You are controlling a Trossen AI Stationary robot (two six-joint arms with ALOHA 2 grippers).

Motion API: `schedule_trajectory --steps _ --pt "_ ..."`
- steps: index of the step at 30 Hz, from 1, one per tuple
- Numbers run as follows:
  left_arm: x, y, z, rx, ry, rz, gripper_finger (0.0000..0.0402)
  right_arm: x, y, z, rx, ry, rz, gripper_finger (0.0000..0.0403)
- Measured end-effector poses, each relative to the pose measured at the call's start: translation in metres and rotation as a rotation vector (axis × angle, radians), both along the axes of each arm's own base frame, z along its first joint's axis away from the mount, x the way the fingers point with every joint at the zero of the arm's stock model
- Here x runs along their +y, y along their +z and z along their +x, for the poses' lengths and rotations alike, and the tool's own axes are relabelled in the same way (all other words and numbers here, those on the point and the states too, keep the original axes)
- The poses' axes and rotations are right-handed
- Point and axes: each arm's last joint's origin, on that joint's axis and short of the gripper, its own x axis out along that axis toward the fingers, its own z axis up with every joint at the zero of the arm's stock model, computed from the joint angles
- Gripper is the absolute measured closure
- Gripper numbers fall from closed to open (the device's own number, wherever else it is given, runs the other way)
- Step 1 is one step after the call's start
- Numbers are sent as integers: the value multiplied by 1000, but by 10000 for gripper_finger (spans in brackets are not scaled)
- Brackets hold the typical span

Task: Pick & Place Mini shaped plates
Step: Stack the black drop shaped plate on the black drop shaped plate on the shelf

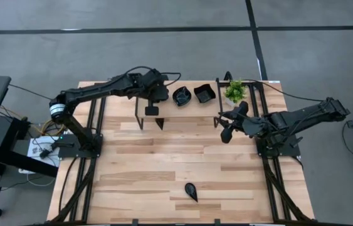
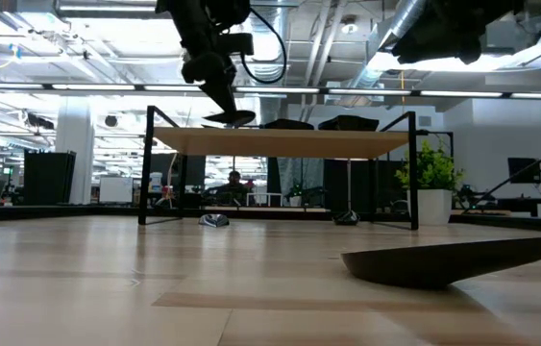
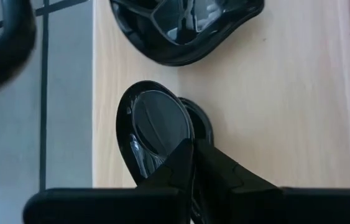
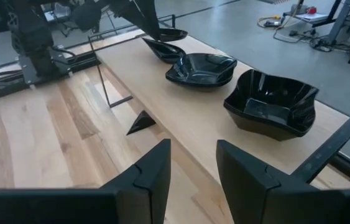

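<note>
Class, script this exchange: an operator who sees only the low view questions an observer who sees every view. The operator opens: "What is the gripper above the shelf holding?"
Observer: The left gripper is shut on the rim of a leaf-shaped dish.
Operator: What else is on that shelf?
Observer: A scalloped dish and a square dish sit side by side on the shelf.
Operator: And the other arm?
Observer: The right gripper is open and holds nothing. It faces the shelf.
</note>
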Motion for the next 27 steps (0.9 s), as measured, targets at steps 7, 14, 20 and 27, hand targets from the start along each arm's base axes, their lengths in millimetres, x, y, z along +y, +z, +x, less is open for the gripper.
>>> schedule_trajectory --steps 7,14,20,27 --pt "0 0 0 -3 0 0 383 0 0 0 3 0 -1 278" --pt "-1 0 1 -9 0 -1 382 0 -1 0 10 0 -2 278" --pt "-2 -10 -1 13 13 -19 382 0 -1 0 9 -1 -1 278" --pt "-2 -19 -2 43 26 -8 382 0 -1 0 9 -1 -1 278"
